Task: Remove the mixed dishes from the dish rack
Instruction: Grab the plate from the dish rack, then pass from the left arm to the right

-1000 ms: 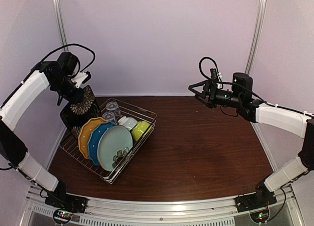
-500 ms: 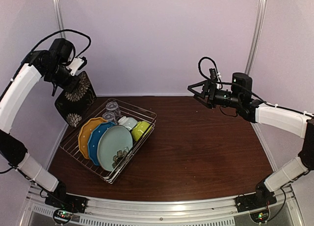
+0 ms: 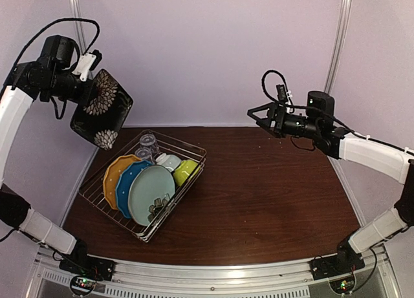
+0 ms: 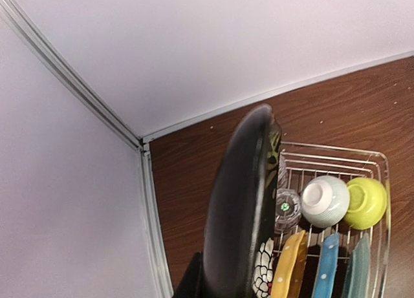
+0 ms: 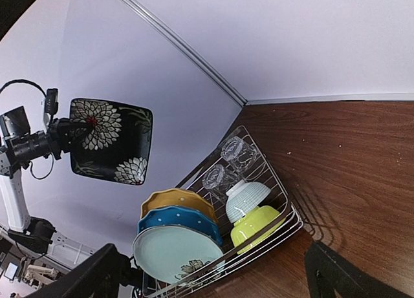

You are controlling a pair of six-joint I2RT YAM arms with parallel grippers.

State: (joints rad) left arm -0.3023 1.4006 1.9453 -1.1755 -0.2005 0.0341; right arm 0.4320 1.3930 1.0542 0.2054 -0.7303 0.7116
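Note:
My left gripper (image 3: 83, 83) is shut on the dark patterned plate (image 3: 102, 110), held high above the far-left end of the dish rack (image 3: 191, 172); the plate fills the left wrist view edge-on (image 4: 242, 207). In the rack stand the orange-yellow plate (image 3: 114, 174), the blue plate (image 3: 125, 181) and the pale teal plate (image 3: 150, 192), with the lime-green bowl (image 3: 186, 170), the small pale bowl (image 3: 169, 161) and two clear glasses (image 3: 148, 145) behind them. My right gripper (image 3: 255, 117) is open and empty, high over the table's far right, facing the rack (image 5: 284, 230).
The dark wooden table (image 3: 272, 201) lies to the right of the rack. White walls close in behind and on the left, with a metal post (image 3: 79, 26) near my left arm.
My left gripper has lifted the dark patterned plate up out of the rack and tilted it higher toward the left wall. The right arm has barely moved.

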